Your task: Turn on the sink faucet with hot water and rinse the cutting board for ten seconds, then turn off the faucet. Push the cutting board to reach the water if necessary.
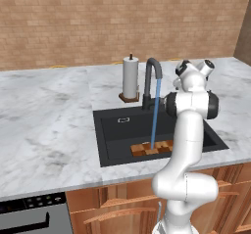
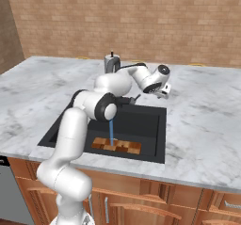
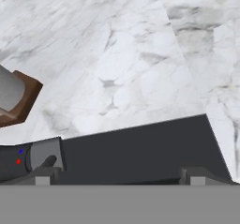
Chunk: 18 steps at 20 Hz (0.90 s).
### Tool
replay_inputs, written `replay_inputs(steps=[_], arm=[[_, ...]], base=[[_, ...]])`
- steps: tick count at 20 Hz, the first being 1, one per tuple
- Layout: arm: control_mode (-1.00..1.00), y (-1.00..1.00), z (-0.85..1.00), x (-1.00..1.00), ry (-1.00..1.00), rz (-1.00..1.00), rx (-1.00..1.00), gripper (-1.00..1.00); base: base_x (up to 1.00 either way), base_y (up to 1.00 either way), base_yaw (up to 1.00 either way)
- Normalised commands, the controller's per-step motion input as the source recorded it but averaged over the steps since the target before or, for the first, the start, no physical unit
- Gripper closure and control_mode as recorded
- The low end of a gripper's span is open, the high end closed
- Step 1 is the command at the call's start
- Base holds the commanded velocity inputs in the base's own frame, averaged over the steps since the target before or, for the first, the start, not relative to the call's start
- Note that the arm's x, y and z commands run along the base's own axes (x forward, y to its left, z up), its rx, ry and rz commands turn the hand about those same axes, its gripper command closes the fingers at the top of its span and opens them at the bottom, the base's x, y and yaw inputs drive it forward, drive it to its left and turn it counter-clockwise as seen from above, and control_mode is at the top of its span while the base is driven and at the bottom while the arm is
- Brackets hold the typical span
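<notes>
The dark grey gooseneck sink faucet (image 1: pixel 152 79) stands at the back of the black sink (image 1: pixel 117 132). A thin light-blue stream of water (image 1: pixel 155 116) falls from its spout onto the checkered wooden cutting board (image 1: pixel 152 149), which lies at the basin's front. The water (image 2: pixel 111 130) lands on the left part of the cutting board (image 2: pixel 116 146). My gripper (image 2: pixel 164 93) hangs open over the counter behind the sink's back right edge, holding nothing. In the hand view its fingertips (image 3: pixel 196 176) stand wide apart, and the faucet's base (image 3: pixel 29 160) with red and blue dots sits at the lower left.
A white paper-towel roll (image 1: pixel 130 78) on a brown wooden stand (image 3: pixel 19 99) stands just left of the faucet. Marble counter (image 1: pixel 44 125) surrounds the sink. A stove panel (image 1: pixel 29 206) shows at the lower left, wooden cabinets below.
</notes>
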Motion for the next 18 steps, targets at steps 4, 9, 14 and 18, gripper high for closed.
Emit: replay_inputs(steps=[4,9,14,18], arm=[[-1.0,0.0,-0.29,0.05,0.0,0.0,0.0,-1.0],[-1.0,0.0,-0.2,0.05,0.0,0.0,0.0,-1.0],[-1.0,0.0,-0.05,0.0,0.01,0.0,0.0,-1.0],[-1.0,0.0,-0.04,0.0,0.0,0.0,0.0,-1.0]], base=[[0.0,0.0,0.0],[0.0,0.0,0.0],[0.0,0.0,0.0],[0.0,0.0,0.0]])
